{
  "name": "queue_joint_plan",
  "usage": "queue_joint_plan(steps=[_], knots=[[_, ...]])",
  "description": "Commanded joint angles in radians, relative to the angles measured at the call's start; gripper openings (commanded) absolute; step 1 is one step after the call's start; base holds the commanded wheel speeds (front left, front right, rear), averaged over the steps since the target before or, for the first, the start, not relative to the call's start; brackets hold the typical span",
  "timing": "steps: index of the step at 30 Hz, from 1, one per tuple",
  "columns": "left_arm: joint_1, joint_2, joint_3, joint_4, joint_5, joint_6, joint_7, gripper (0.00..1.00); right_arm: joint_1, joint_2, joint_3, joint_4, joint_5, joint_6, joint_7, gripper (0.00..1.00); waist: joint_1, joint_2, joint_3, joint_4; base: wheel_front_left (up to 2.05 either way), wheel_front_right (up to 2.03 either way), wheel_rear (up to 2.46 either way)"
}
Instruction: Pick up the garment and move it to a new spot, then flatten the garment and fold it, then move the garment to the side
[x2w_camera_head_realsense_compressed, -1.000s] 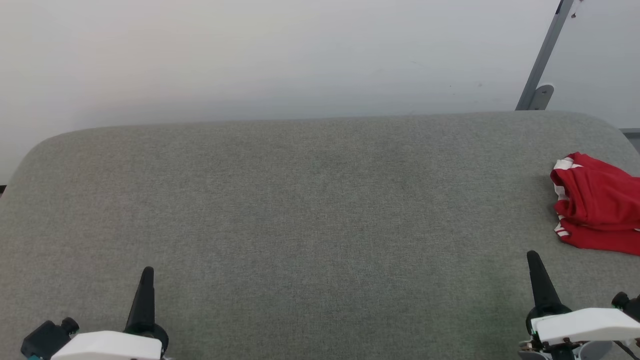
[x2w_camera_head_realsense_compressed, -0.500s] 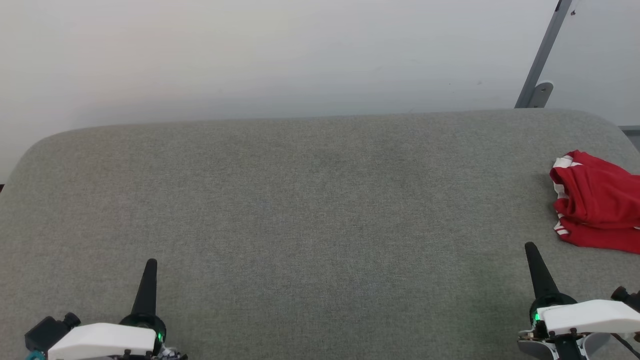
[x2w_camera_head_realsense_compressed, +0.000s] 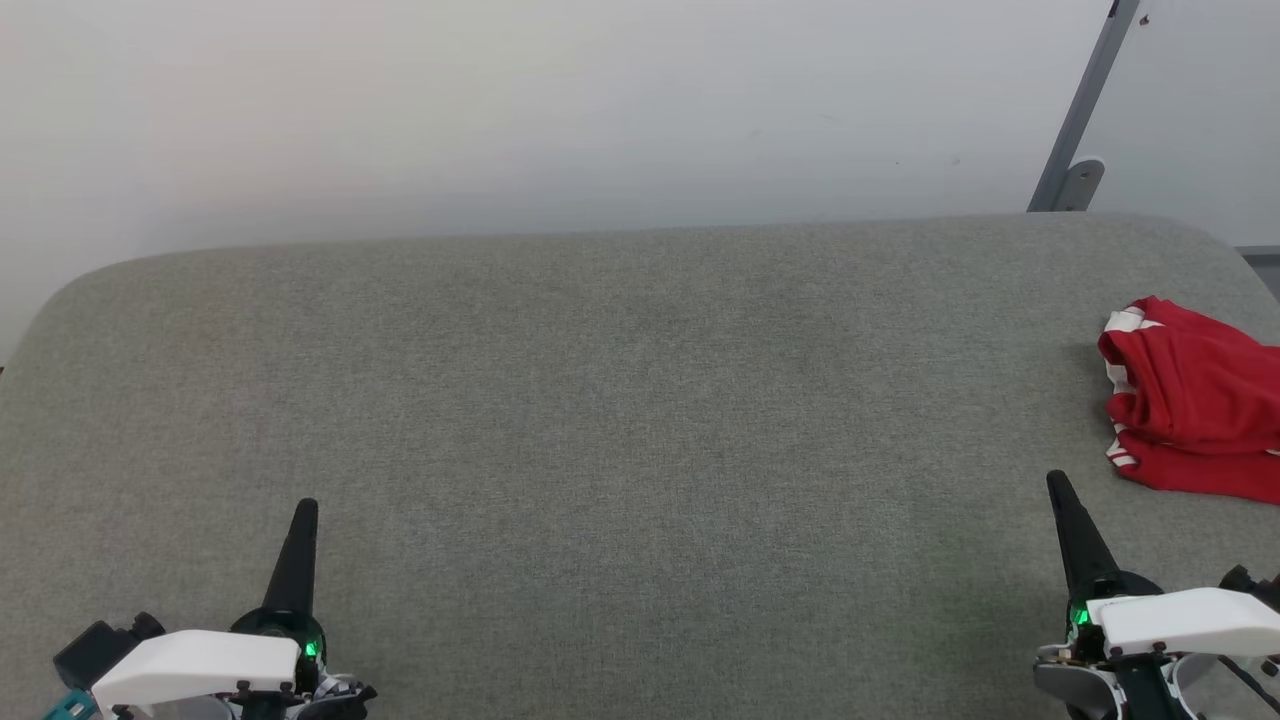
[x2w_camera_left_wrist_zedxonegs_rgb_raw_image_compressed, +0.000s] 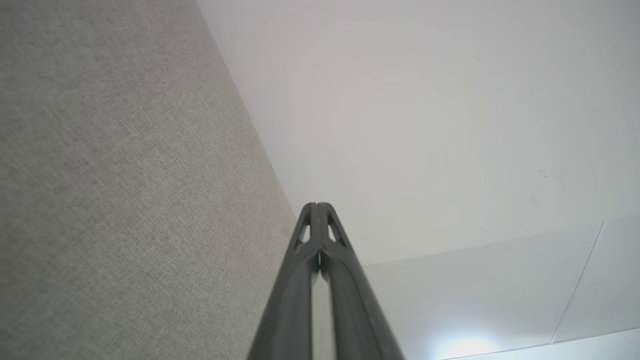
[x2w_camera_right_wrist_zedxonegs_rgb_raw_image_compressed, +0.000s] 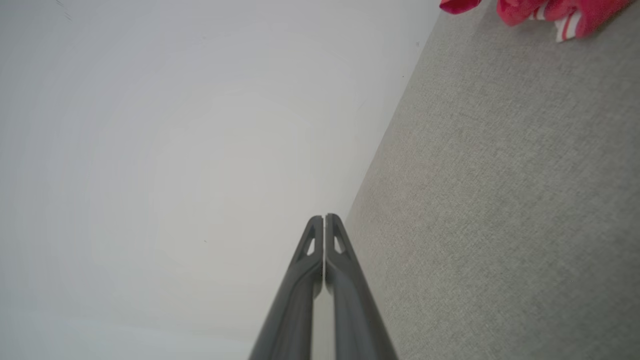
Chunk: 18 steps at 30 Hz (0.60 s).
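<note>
Work surface: a table (x2w_camera_head_realsense_compressed: 640, 400) covered in grey woven cloth, with rounded far corners. A pale wall (x2w_camera_head_realsense_compressed: 500, 100) stands behind the table's far edge. A slanted grey metal post (x2w_camera_head_realsense_compressed: 1085, 100) rises behind the table's far right corner.

Garment (x2w_camera_head_realsense_compressed: 1190, 400): it lies on the table at its right edge, about midway between the near and far edges. It is folded into a layered bundle and is not spread flat. Red cloth forms most of the bundle. A white band with thin red stripes shows on the side facing the table's middle. The right wrist view shows the garment (x2w_camera_right_wrist_zedxonegs_rgb_raw_image_compressed: 540, 10) resting on the grey cloth, with the striped white end on the table.

Left gripper (x2w_camera_head_realsense_compressed: 306, 508): it is over the near left part of the table, pointing toward the far edge. The left wrist view shows its two dark fingers (x2w_camera_left_wrist_zedxonegs_rgb_raw_image_compressed: 300, 280) pressed together at the tips, with nothing between them.

Right gripper (x2w_camera_head_realsense_compressed: 1054, 480): it is over the near right part of the table, on the near side of the garment and apart from it. The right wrist view shows its fingers (x2w_camera_right_wrist_zedxonegs_rgb_raw_image_compressed: 350, 290) drawn together along their length, holding nothing.
</note>
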<state>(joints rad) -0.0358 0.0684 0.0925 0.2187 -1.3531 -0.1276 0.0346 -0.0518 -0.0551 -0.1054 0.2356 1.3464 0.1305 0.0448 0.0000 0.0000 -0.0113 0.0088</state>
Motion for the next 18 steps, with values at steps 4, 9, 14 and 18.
queue_joint_plan(steps=[4, 9, 14, 18], knots=[[-0.03, 0.0, 0.006, 0.002, -0.05, -0.004, 0.015, 0.0, -0.025, 0.002, -0.005, -0.001, 0.051, 0.0, 0.016, 0.0, 0.0, 0.0, 0.002, -0.001, 0.0, 0.0, 0.0], [-0.035, -0.002, 0.008, 0.006, -0.077, -0.004, 0.023, 0.0, -0.029, 0.003, -0.005, 0.001, 0.081, 0.0, 0.024, 0.0, 0.0, 0.0, 0.003, -0.002, 0.0, 0.0, 0.0], [-0.047, -0.005, 0.01, 0.01, -0.116, -0.005, 0.035, 0.0, -0.036, 0.003, -0.007, 0.003, 0.117, 0.0, 0.033, 0.0, 0.0, 0.0, 0.005, -0.003, 0.0, 0.0, 0.0], [-0.051, -0.007, 0.012, 0.013, -0.14, -0.005, 0.043, 0.0, -0.041, 0.004, -0.007, 0.004, 0.144, 0.0, 0.04, 0.0, 0.0, 0.0, 0.007, -0.004, 0.0, 0.0, 0.0]])
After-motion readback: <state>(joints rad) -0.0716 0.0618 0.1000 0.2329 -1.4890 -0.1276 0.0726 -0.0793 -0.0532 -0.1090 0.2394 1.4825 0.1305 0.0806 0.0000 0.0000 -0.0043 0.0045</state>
